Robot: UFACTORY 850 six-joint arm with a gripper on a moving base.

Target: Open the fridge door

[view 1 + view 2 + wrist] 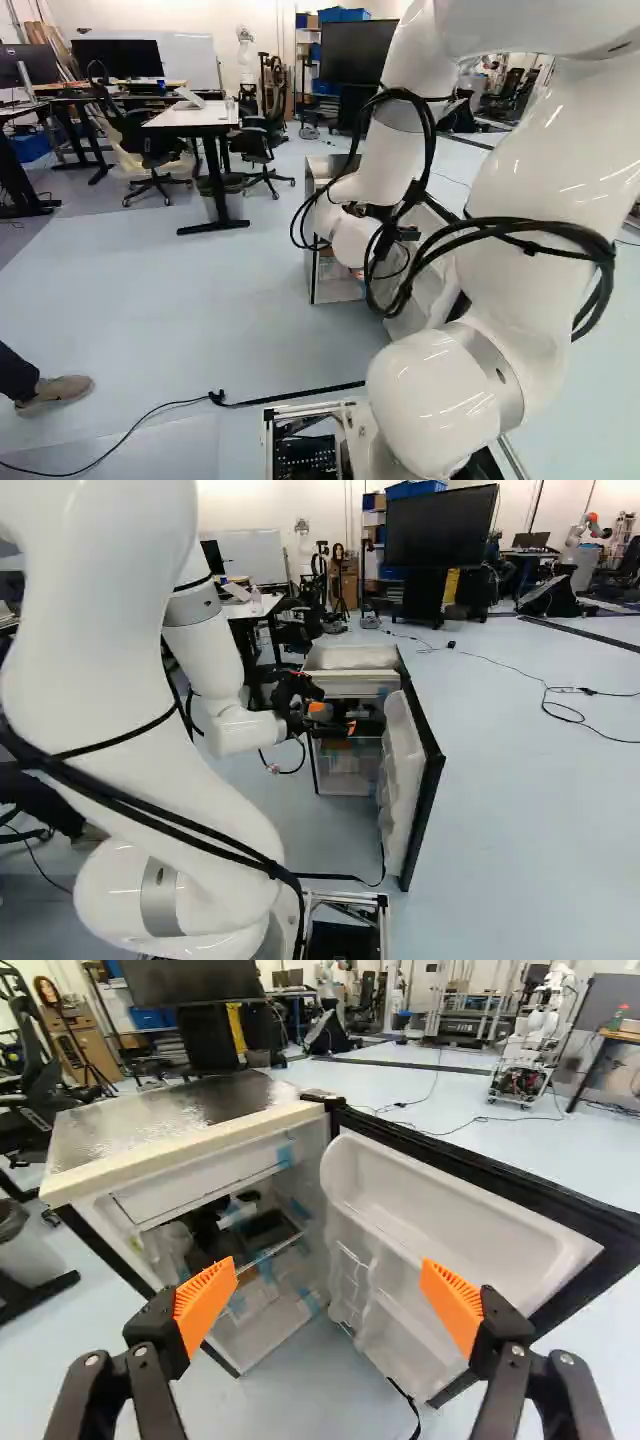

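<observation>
1. The small fridge with a pale, shiny top [170, 1120] stands ahead of the base, its white moulded door with a black edge [408, 780] swung wide, to the right of the cabinet and reaching back to the near side. The task looks all but done, so the main risk is overdoing it: more push to the right could strain the hinge or shove the whole light cabinet.

2. The black gripper with orange pads [328, 1295] has its fingers spread wide, pinching nothing, in front of the opening and left of the door. Nothing grips the door — if it is loose on its hinge, a bump from the right could start it closing.

3. Backing out calls for care. The wrist sits on the door's inner side, so a sweep to the right could strike the liner, while a careless curl around the near edge could drag the door shut.

4. Going farther in could drive a finger into the dark items on the shelf [265, 1230], knocking them loose.

5. The looped black cables on the white arm [600, 250] hang slack; a loop might hook the door's edge as the arm folds back.

6. A thin black strap [405, 1400] runs along the floor by the door's foot — the door's lower edge or the moving base could snag it.
</observation>
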